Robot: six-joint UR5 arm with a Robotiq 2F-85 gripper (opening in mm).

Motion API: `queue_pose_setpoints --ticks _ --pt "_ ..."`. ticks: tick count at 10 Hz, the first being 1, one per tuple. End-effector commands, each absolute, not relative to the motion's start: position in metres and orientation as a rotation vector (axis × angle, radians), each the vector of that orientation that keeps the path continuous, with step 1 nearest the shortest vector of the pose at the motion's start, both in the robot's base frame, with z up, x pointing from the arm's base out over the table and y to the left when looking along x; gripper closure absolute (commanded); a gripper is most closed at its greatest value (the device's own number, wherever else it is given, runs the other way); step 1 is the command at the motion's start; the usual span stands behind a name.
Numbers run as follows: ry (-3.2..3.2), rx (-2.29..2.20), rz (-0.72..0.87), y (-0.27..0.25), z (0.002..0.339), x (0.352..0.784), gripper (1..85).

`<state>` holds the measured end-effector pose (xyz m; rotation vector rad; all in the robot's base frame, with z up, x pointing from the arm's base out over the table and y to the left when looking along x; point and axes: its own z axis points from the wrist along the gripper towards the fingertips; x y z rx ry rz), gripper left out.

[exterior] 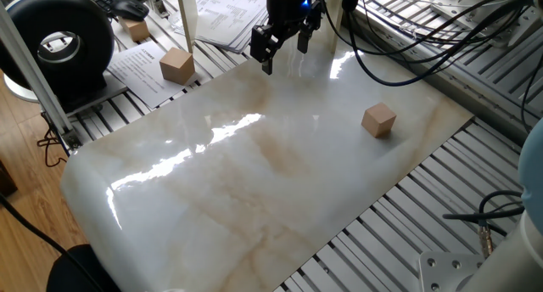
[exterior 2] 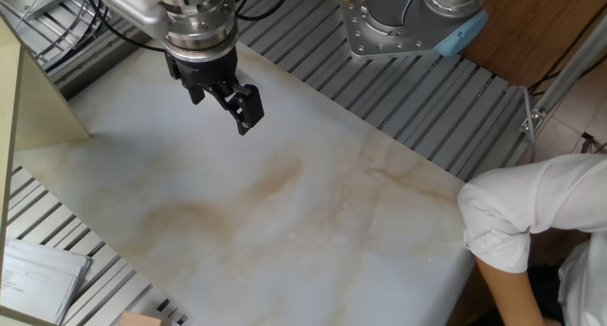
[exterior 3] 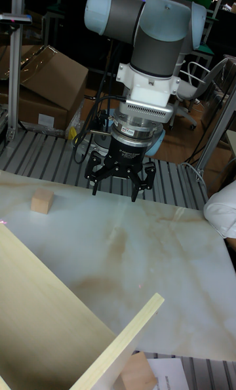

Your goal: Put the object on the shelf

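Observation:
The object, a small light-brown wooden cube (exterior: pixel 378 120), rests on the marble slab (exterior: pixel 254 182) towards its right side; the tall fixed view shows the cube (exterior 3: pixel 42 201) at the slab's left edge. My gripper (exterior: pixel 284 54) hangs above the far end of the slab, well to the left of the cube, open and empty. It appears again as the gripper (exterior 2: pixel 223 106) in the other fixed view and the gripper (exterior 3: pixel 116 192) in the tall view. The shelf (exterior 3: pixel 52 298) is made of pale wooden boards, near the camera in the tall view. The other fixed view does not show the cube.
A larger tan block (exterior: pixel 176 65) lies on papers beyond the slab's left corner, and a small tan block (exterior: pixel 134 29) sits near the keyboard. A black round device (exterior: pixel 59 42) stands at far left. A person's white sleeve (exterior 2: pixel 522 222) reaches in beside the slab.

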<state>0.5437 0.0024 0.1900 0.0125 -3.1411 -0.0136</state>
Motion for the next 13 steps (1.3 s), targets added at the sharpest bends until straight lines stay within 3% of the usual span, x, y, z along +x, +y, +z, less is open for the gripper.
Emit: queue_pose_setpoints --ticks 1,2,13 --pt "-3.141 0.012 -0.014 0.005 0.19 0.544 1.7" --pt "-3.046 0.28 -0.137 0.024 0.192 0.521 59.0" --pt "-3.065 0.188 -0.128 0.031 0.192 0.523 57.3"
